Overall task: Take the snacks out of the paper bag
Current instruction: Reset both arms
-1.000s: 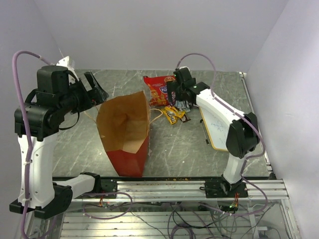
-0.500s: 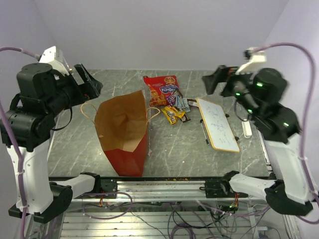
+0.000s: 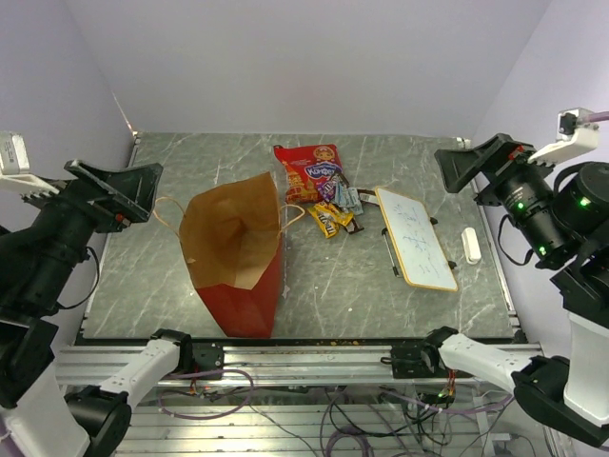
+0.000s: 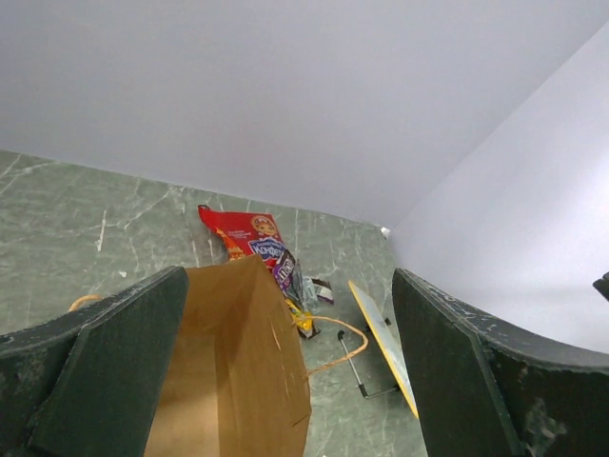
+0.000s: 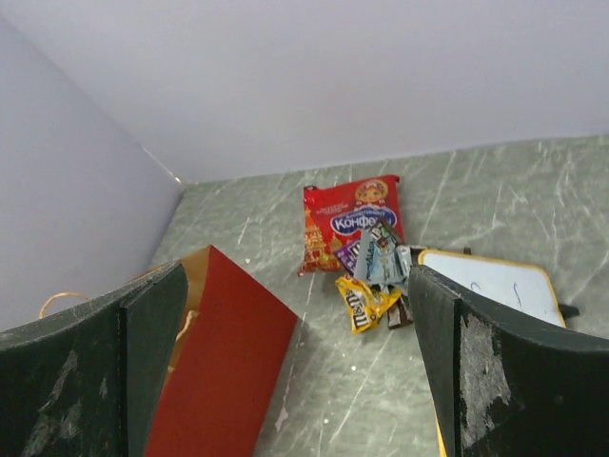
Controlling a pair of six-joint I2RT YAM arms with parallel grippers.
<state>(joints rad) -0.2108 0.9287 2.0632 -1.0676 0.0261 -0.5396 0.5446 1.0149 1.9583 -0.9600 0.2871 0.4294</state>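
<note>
The paper bag stands open on the table, red outside, brown inside; I see nothing in the part of its inside that shows. It also shows in the right wrist view. The large red packet lies behind it, with the small yellow packet and a few dark and silvery wrappers beside it; they also show in the wrist views. My left gripper is raised high at the far left, open and empty. My right gripper is raised high at the far right, open and empty.
A white wood-framed board lies right of the snacks, with a metal clip at its left edge. A small white object lies right of the board. Walls close the table on three sides.
Both arms have pulled up and outward, away from the table. The right gripper left the snack pile. The bag and the snacks have not moved.
</note>
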